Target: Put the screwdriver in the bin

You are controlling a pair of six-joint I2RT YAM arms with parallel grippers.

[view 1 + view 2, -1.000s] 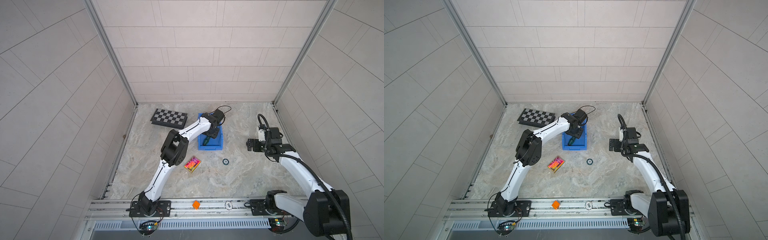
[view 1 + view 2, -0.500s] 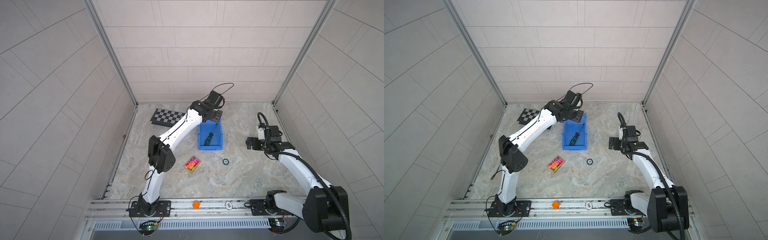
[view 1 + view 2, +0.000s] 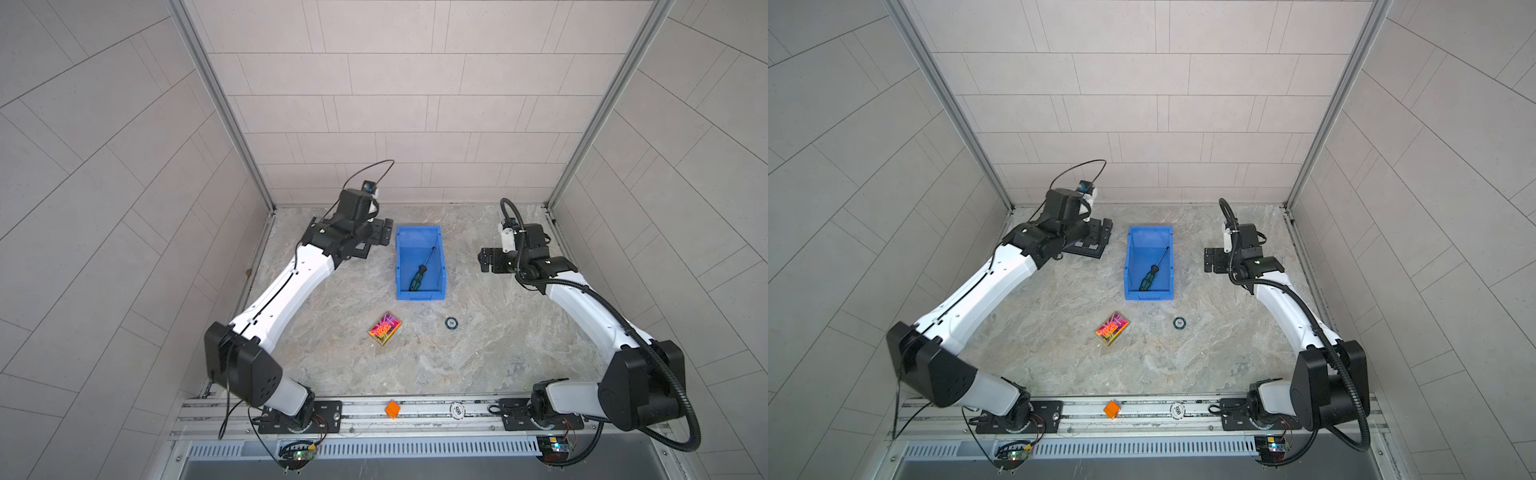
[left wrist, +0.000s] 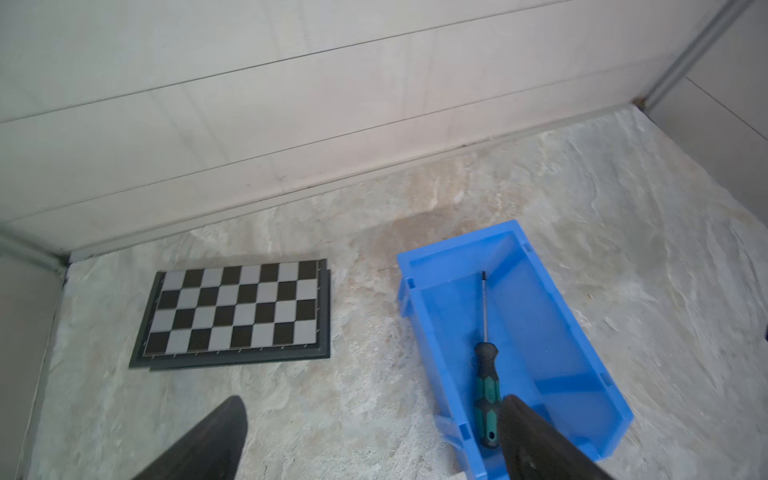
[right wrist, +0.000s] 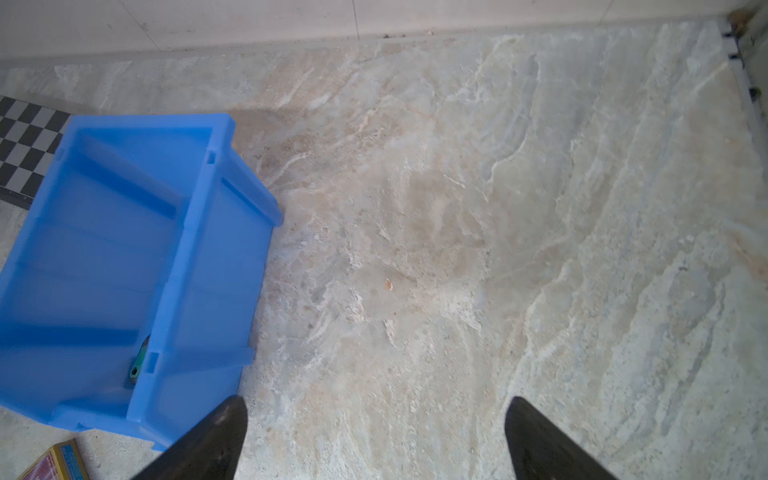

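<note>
**Screwdriver lies in the bin, both claws empty**

And there it is: the screwdriver (image 3: 419,276) lies flat on the floor of the blue bin (image 3: 417,296). It sits on a slant, green and black handle toward the near lip, thin shaft pointing to the far right corner. Nothing is touching it.

Over to the left claw (image 3: 384,233), which hangs just left of the bin's far left corner, above the checkerboard (image 4: 237,309). The left wrist view shows its two dark fingers (image 4: 216,436) spread wide apart with only bare table (image 4: 374,407) between them.

The right claw (image 3: 484,259) is out on the right, well apart from the bin. Its fingers are also spread, again with nothing in between.

On the near side of the bin, a shiny multicoloured card box (image 3: 385,329) lies to the left and a small dark ring (image 3: 451,323) to the right. An orange cube (image 3: 392,409) sits on the front rail (image 3: 415,415).
</note>
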